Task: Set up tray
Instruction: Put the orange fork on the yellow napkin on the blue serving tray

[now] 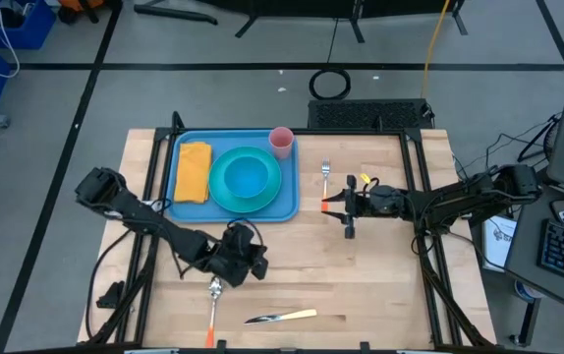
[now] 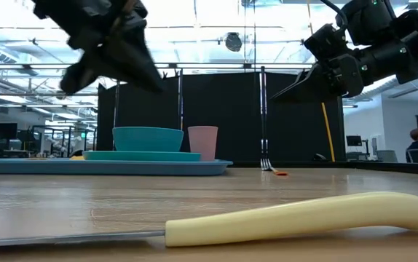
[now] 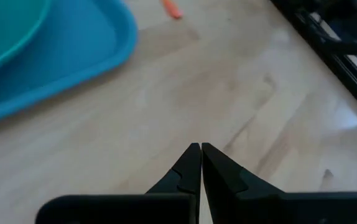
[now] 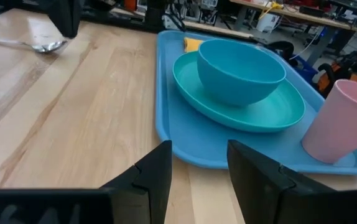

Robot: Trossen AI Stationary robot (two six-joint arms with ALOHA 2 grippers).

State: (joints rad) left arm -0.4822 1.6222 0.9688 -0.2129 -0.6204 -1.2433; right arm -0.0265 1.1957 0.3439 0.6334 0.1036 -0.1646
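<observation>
The light-blue tray lies at the table's far left. It carries a yellow napkin, a teal plate with a bowl on it, and a pink cup. My left gripper is shut on nothing, raised over bare wood near the tray's near right corner, above the spoon. My right gripper hangs open in the air right of the tray, pointing at it. A fork lies flat on the table between the tray and that gripper.
A knife with a cream handle lies by the table's near edge, right of the orange-handled spoon. Bare wood fills the middle and right of the table. Black frame rails run along both sides.
</observation>
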